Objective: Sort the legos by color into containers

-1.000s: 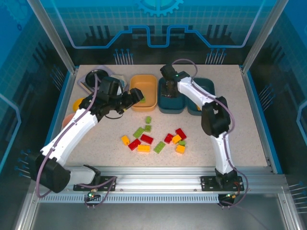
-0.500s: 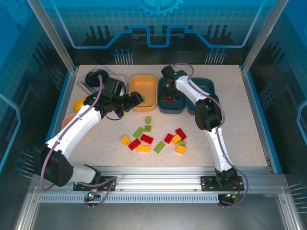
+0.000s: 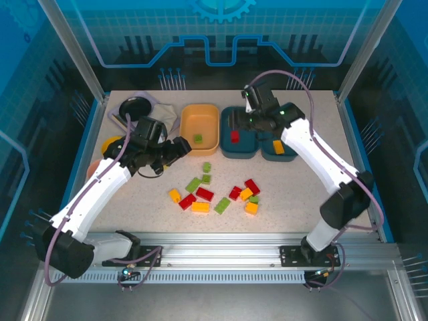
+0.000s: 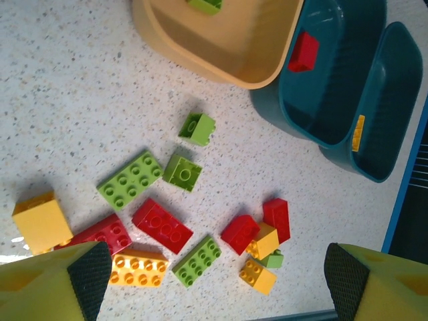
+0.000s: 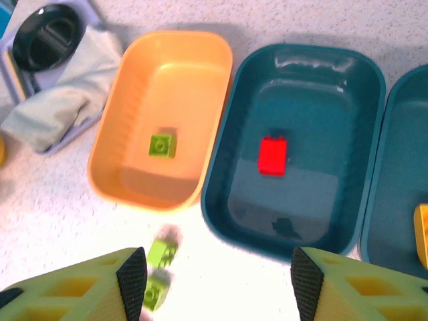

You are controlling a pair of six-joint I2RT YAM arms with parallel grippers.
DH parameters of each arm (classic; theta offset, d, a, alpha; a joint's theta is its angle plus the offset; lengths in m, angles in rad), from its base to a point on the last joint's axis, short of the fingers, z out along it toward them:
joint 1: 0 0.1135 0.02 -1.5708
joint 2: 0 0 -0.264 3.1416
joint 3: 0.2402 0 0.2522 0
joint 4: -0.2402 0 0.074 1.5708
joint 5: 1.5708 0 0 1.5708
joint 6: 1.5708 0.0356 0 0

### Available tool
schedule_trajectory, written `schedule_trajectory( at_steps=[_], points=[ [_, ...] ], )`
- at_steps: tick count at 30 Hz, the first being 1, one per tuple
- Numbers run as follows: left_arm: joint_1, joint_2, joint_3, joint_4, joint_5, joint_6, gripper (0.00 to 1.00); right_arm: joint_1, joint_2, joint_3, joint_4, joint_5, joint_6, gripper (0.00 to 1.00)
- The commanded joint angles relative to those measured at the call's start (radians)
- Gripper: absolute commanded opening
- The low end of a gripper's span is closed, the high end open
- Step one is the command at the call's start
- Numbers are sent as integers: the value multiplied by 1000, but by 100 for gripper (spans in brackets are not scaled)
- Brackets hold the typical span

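Lying loose on the bench (image 3: 334,167) near the yellow-orange tray (image 5: 180,87), studded legos (image 3: 214,192) in green, red and yellow-orange are shown. One green brick (image 5: 162,145) is held in that tray; beside it, a teal tray (image 5: 301,93) holds a red brick (image 5: 272,155), and the farther teal tray (image 5: 401,134) an orange brick (image 5: 421,229). The left claw (image 4: 214,267) and right claw (image 5: 217,274) are spread open, empty.

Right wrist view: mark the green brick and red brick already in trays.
green brick (image 5: 162,145): right wrist view, middle of its top.
red brick (image 5: 272,155): right wrist view, middle of its top.

A red lego (image 3: 235,136) lies in the middle teal tray (image 3: 239,155).
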Motion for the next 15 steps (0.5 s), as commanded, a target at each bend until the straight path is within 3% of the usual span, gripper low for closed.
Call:
schedule_trajectory(
  at_steps=[1,8,15],
  points=[
    [5,-32,-22,-44,15,-11,86,43,-69,-128,-9,38,12,62],
    [-31,-31,-71,-33,46,-51,85,146,-259,-346,-70,61,98,61],
    [-118,45,-74,9,26,-95,83,224,-341,-405,-158,48,157,61]
  ],
)
